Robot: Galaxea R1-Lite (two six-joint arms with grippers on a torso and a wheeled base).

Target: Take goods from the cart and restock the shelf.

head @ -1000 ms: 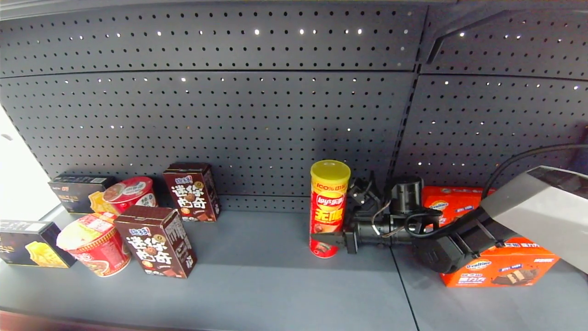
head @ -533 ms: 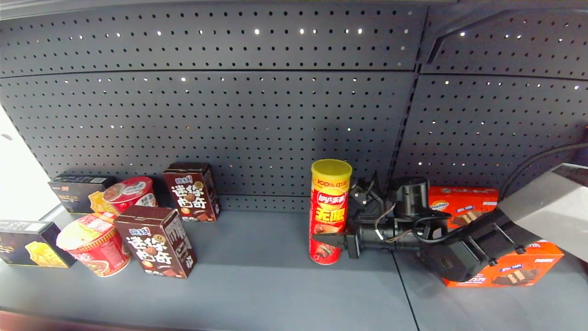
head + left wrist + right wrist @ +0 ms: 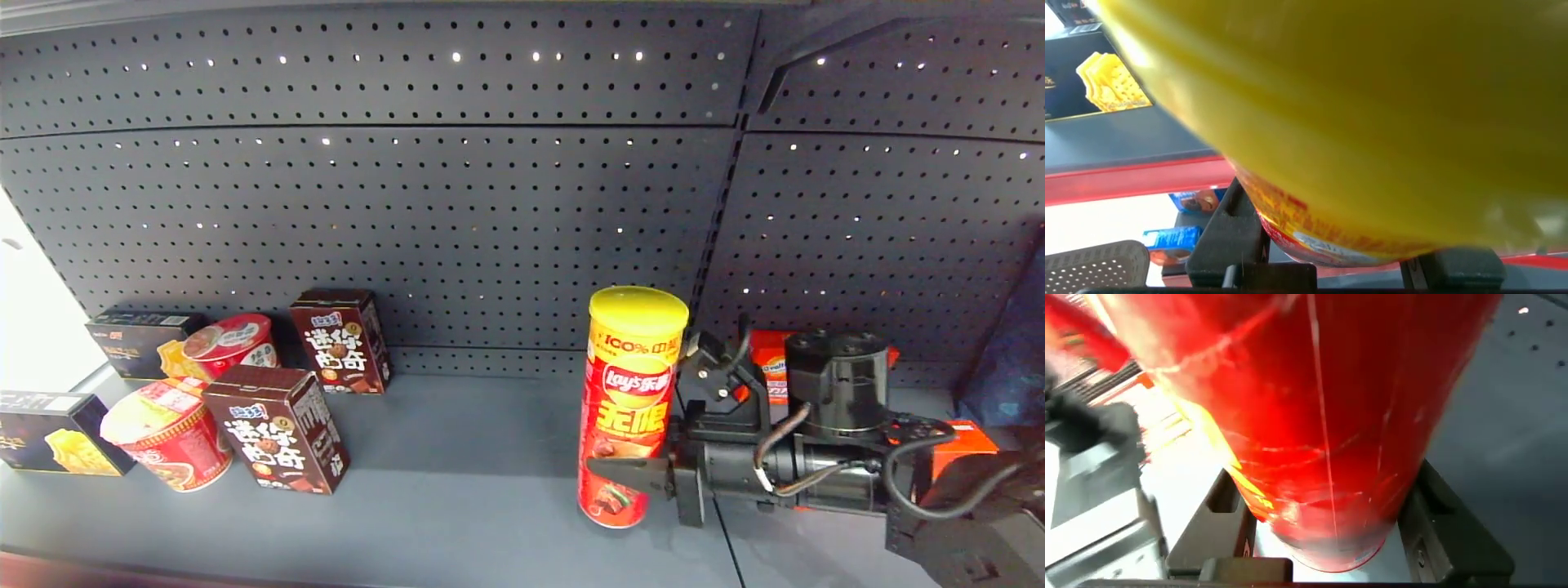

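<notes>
A tall red chips can [image 3: 629, 408] with a yellow lid stands upright near the middle of the grey shelf [image 3: 457, 506]. My right gripper [image 3: 624, 467] comes in from the right and is shut on the can's lower part, one finger in front and one behind. The right wrist view has the can's red wall [image 3: 1323, 416] between my right gripper [image 3: 1331, 531]. In the left wrist view my left gripper [image 3: 1339, 253] is shut on a yellow-topped, red-printed container [image 3: 1355, 98] that I cannot identify further, held in front of the shelf.
On the shelf's left stand two brown boxes [image 3: 282, 437], two red noodle cups [image 3: 167, 441] and two black boxes [image 3: 49, 433]. Orange boxes [image 3: 963, 441] lie behind my right arm. A perforated back panel [image 3: 490, 229] closes the rear. A mesh basket [image 3: 1094, 265] sits below the left gripper.
The right gripper has carried the chips can to the right and toward the shelf's front, nearer the camera. The goods on the left have not moved.
</notes>
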